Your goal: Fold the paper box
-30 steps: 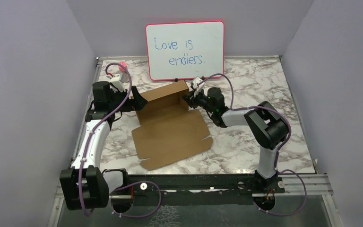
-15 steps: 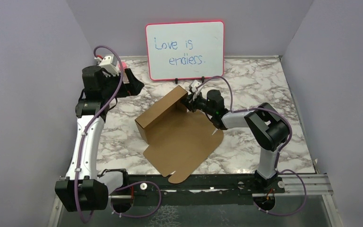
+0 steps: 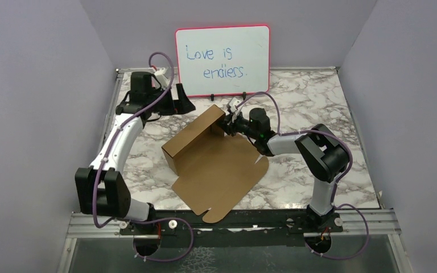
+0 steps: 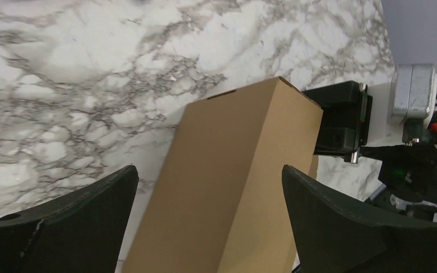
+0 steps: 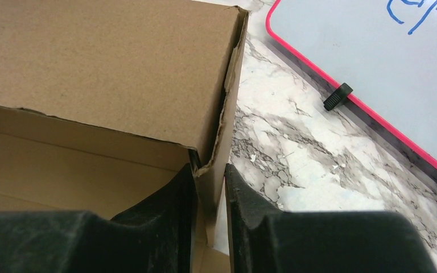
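Observation:
The paper box point(image 3: 219, 170) is brown cardboard in the middle of the table. One long wall point(image 3: 193, 133) is folded upright and the rest lies flat toward the near edge. My right gripper point(image 3: 228, 121) is shut on the wall's far end flap point(image 5: 227, 108), with one finger inside the box and one outside point(image 5: 209, 170). My left gripper point(image 3: 184, 101) hangs open at the back left, above and clear of the box. In the left wrist view, the upright wall point(image 4: 244, 170) passes below its spread fingers point(image 4: 209, 168), untouched.
A red-framed whiteboard point(image 3: 223, 61) stands on small black feet point(image 5: 338, 95) at the back, close behind both grippers. Purple walls close in the marble table point(image 3: 318, 102) on the left, right and back. The near edge carries the arms' mounting rail point(image 3: 233, 222).
The left gripper left the box's left end and swung up to the back, beside the whiteboard. The box turned, its flat sheet swinging toward the near edge. The right gripper kept its hold.

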Motion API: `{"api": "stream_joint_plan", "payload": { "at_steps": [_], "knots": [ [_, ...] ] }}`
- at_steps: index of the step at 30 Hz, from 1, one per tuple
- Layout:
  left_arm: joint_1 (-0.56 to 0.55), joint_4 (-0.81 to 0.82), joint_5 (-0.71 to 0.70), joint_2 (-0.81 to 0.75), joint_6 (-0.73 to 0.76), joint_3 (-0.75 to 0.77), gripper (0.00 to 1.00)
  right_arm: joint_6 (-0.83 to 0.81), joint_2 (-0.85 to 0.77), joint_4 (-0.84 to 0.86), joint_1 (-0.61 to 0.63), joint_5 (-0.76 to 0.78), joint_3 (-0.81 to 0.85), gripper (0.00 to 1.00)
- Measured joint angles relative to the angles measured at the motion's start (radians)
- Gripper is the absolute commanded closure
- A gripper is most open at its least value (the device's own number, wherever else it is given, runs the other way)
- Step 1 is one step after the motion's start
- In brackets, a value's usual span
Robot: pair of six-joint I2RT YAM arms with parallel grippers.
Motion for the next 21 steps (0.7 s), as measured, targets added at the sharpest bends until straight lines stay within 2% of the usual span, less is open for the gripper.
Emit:
{"api": "stream_joint_plan", "payload": {
  "at_steps": [7, 13, 21],
  "knots": [
    [-0.106, 0.008, 0.053, 0.126, -0.019, 0.053, 0.04, -0.002, -0.001, -0.004, 0.0, -0.008, 0.0, 0.72],
    [-0.129, 0.05, 0.09, 0.208, -0.027, 0.091, 0.06, -0.001, -0.001, -0.003, 0.0, -0.008, 0.0, 0.72],
    [-0.131, 0.11, 0.162, 0.248, -0.051, 0.016, 0.09, 0.016, -0.001, 0.011, 0.0, 0.02, -0.011, 0.72]
  ]
}}
